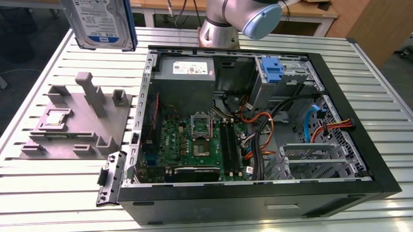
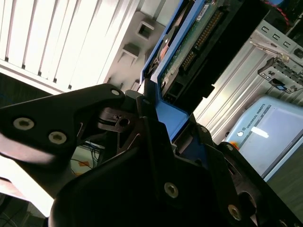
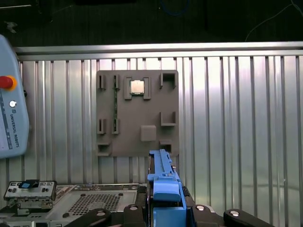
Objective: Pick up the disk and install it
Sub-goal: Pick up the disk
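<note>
1. In the second wrist view the gripper (image 2: 158, 126) is closed on the disk (image 2: 189, 47). Its black fingers (image 2: 71, 113) press from both sides on the blue carrier frame (image 2: 170, 112), and the green circuit-board side of the drive shows.
2. In the exterior view the disk (image 1: 100, 24) hangs upright in the air, clear of the slatted metal table (image 1: 65, 193). It shows at the table's far edge on the exterior view's left, with its white-and-blue label facing the camera.
3. The disk is outside the open computer case (image 1: 258, 199), which lies on its side in the middle of the table.
4. Inside the case are a grey power supply (image 1: 187, 70) at the far wall, a green motherboard (image 1: 187, 145), and a metal drive cage (image 1: 313, 157) near the corner on the exterior view's right. A wide blue latch (image 1: 274, 70) lies on top of another metal bay at the far wall.
5. A grey fixture plate (image 1: 71, 125) lies on the table just beside the case, on the exterior view's left.
6. In the first wrist view the edge of the carrier frame (image 3: 163, 182) points towards the fixture plate (image 3: 128, 127), which carries a processor chip (image 3: 137, 87) in one pocket. A teach pendant (image 3: 9, 109) rests at the table's edge.
7. The arm's base (image 1: 219, 29) stands at the table's far edge, behind the case.
</note>
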Available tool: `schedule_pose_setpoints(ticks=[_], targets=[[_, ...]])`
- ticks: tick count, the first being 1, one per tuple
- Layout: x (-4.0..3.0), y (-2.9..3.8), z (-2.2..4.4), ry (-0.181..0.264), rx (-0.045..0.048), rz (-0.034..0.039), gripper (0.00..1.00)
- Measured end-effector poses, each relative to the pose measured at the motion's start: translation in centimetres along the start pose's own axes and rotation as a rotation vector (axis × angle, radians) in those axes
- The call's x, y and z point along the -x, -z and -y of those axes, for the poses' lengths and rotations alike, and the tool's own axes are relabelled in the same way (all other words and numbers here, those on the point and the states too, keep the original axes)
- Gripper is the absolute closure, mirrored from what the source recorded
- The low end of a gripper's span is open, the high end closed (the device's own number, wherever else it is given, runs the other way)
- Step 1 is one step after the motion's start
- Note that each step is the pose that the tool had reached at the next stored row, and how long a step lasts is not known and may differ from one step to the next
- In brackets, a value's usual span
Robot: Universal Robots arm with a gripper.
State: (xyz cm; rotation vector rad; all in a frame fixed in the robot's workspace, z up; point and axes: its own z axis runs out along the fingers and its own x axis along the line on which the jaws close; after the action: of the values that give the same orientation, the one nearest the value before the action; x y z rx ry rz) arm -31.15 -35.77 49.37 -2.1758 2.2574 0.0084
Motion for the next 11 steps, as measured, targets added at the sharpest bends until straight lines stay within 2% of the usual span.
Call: schedule_pose_setpoints(ticks=[5, 11], targets=[[0.03, -0.06, 0.91, 0.001, -0.0001, 0.0001, 0.63], [0.09, -0.14, 2.34, 0.001, -0.0001, 0.0, 0.63]])
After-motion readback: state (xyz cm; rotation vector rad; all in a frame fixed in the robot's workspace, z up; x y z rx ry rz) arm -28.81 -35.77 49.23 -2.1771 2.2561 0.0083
